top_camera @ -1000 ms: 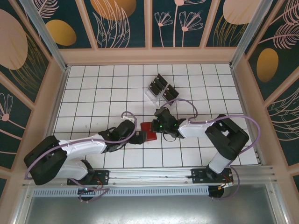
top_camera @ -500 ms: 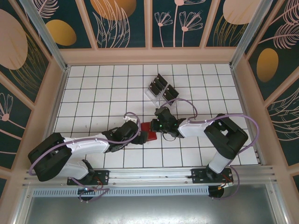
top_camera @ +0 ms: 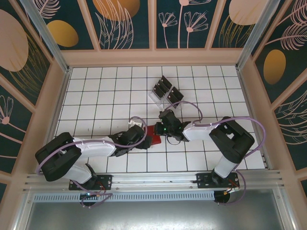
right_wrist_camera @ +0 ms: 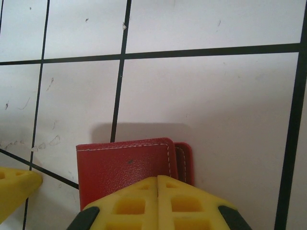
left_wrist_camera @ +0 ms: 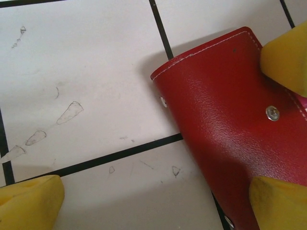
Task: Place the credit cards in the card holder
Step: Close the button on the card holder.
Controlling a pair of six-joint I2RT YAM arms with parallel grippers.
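Left fingers (left_wrist_camera: 29, 203) wide apart, right fingers (right_wrist_camera: 129, 206) tightly together.

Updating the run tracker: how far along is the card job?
Done: nothing loaded; the credit cards sit in the clear rack. In hand: right gripper is shut but empty over the folded card holder, and left gripper is open at its other end. Left: open the holder, fetch each card, insert them all.
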